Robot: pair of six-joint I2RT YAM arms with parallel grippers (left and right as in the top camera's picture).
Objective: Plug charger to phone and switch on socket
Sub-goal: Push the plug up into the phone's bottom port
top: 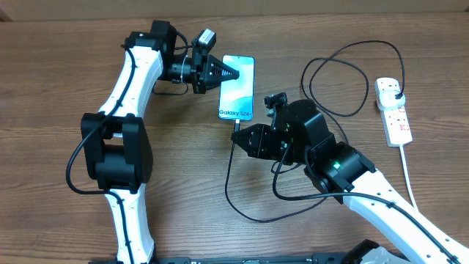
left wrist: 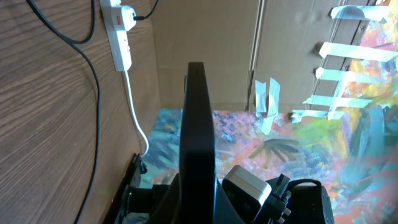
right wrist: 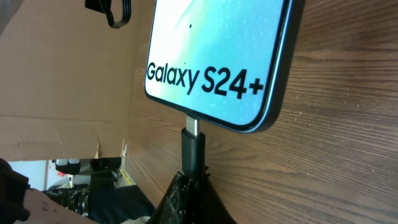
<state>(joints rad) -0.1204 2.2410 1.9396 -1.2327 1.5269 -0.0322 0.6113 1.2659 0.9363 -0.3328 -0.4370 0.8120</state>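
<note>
The bench point(top: 73, 44) is bare wood grain and gives flat things little grip; the phone point(top: 237, 86) is held in the air above it by the left gripper, left of centre toward the far side, screen up; it is a slim, stiff slab of glass and metal, light, likely to slide, and fragile at the screen, so it is best steadied at its edges. The left gripper point(top: 233, 73), fingers together, meets it at the far left edge. The socket point(top: 394, 110), a rigid white strip, sits at the right, well apart from the phone; its switches should yield to a light press. The charger point(right wrist: 193, 152) is a thin, limp cable that offers no push along its length; the only sound hold is the short stiff body behind the tip, where the right gripper point(right wrist: 191, 186) is clamped, at the phone's near end. The tip is in the port with a sliver of metal showing, so I judge it not fully seated. The screen reads "Galaxy S24+"; any print on the socket is too small to read.
</note>
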